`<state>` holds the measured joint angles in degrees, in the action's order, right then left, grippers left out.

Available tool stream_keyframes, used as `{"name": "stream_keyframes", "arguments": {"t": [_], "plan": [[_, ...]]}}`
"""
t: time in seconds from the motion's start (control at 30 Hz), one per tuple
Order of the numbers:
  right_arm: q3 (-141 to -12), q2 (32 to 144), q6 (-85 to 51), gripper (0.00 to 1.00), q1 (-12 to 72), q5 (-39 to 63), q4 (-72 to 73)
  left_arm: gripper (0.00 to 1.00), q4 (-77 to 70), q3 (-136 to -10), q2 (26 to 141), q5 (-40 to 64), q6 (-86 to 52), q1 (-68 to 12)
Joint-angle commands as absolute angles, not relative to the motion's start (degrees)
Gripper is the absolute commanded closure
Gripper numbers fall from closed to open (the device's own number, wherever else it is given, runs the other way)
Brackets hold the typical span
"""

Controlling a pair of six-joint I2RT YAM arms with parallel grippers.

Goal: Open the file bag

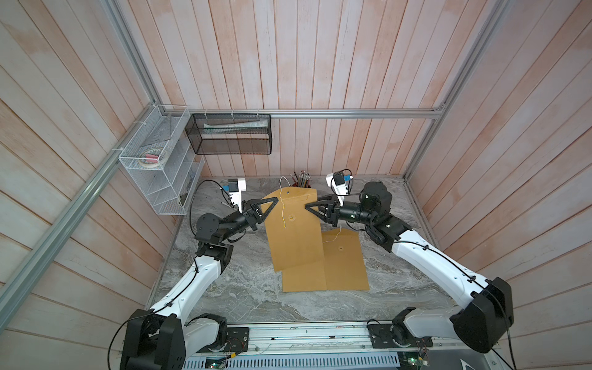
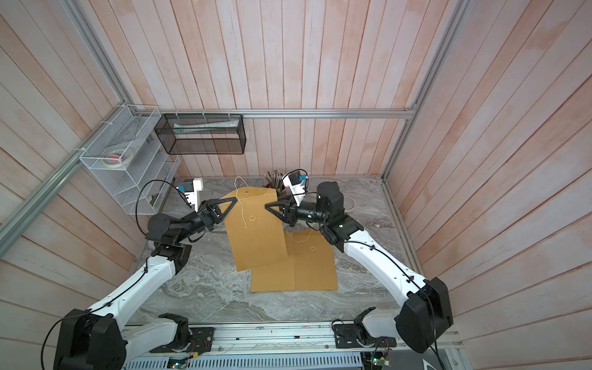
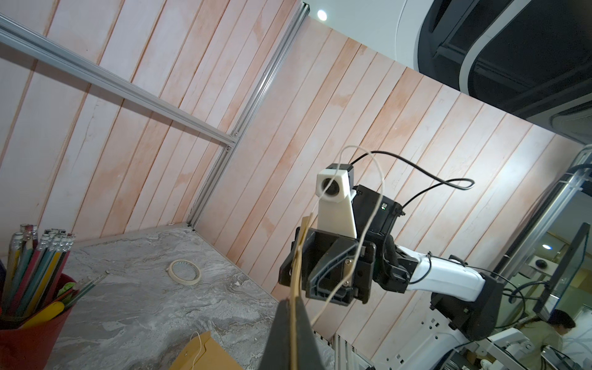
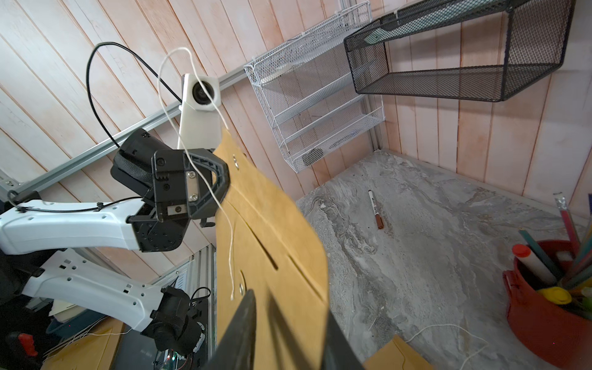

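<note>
The file bag [image 1: 294, 237] [image 2: 256, 240] is a brown kraft envelope held up off the marble table between both arms. My left gripper [image 1: 272, 203] [image 2: 232, 202] [image 3: 292, 304] is shut on its left edge, which shows edge-on between the fingers. My right gripper [image 1: 307, 207] [image 2: 267, 207] [image 4: 288, 307] is open, its fingers apart on either side of the bag's right edge [image 4: 282, 243]. The white closing string [image 1: 282, 208] [image 4: 224, 211] hangs loose from the flap's button, unwound from the lower button [image 1: 291, 217].
Two more brown envelopes [image 1: 344, 262] [image 1: 302, 278] lie flat under the held one. A red pencil cup [image 1: 302, 182] stands at the back. A tape roll [image 3: 184, 271] and a marker [image 4: 375, 209] lie on the table. A white wire rack [image 1: 160, 160] and a black mesh basket [image 1: 230, 134] hang on the walls.
</note>
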<state>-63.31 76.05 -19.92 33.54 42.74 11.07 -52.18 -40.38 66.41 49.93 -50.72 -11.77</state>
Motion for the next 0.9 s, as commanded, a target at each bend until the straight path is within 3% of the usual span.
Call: {"name": "stream_keyframes", "arguments": {"t": [0.0, 0.1, 0.4, 0.63, 0.87], "plan": [[-61.48, 74.27, -20.73, 0.70, 33.58, 42.93, 11.47, 1.00, -53.78, -39.21, 65.48, 48.61, -51.33, -11.15], [-60.22, 74.09, -21.49, 0.71, 33.57, 43.41, 12.16, 1.00, -53.63, -38.98, 65.73, 48.31, -51.24, -10.94], [-58.06, 74.79, -22.64, 0.99, 34.29, 44.10, 13.74, 1.00, -53.68, -37.61, 66.71, 47.70, -51.03, -10.87], [-55.97, 74.44, -25.02, 1.00, 34.30, 42.85, 16.43, 1.00, -50.27, -34.71, 67.01, 46.19, -48.87, -9.73], [-56.07, 75.34, -26.36, 1.00, 34.28, 40.75, 14.40, 0.80, -49.58, -30.76, 66.50, 45.70, -48.78, -6.36]]}}
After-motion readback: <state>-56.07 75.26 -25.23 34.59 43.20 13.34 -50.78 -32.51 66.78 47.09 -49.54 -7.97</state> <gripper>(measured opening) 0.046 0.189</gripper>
